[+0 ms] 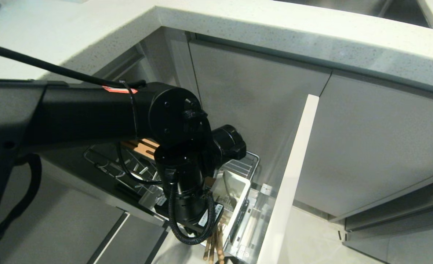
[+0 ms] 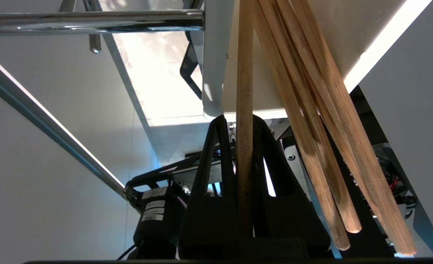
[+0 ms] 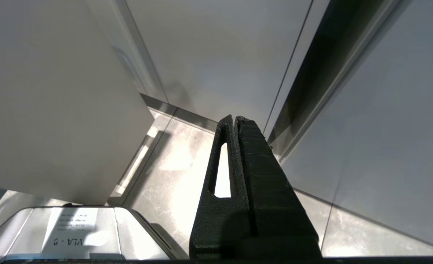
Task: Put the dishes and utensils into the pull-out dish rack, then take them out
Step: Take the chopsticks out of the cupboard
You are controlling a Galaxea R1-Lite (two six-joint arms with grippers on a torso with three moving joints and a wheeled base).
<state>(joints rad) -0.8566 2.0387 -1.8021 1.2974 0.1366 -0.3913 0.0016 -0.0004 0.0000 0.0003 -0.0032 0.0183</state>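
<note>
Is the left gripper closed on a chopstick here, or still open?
Shut on one. In the left wrist view the left gripper has both fingers pressed against a single chopstick; the other sticks hang free beside it.

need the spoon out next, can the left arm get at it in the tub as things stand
Probably not yet: the left gripper is shut on a chopstick, so it is occupied. The spoon stands in the tub right beside it, uncovered.

chopsticks (image 2: pixel 244 110): light wood, fine straight grain
cutlery tub (image 1: pixel 238 205): white
dish rack (image 1: pixel 244 163): chrome wire
wooden strip (image 1: pixel 143 146): orange-tan
cabinet front (image 1: pixel 290 183): pale, perhaps white
left gripper (image 2: pixel 243 126): black
countertop (image 1: pixel 275 25): pale grey, speckled
</note>
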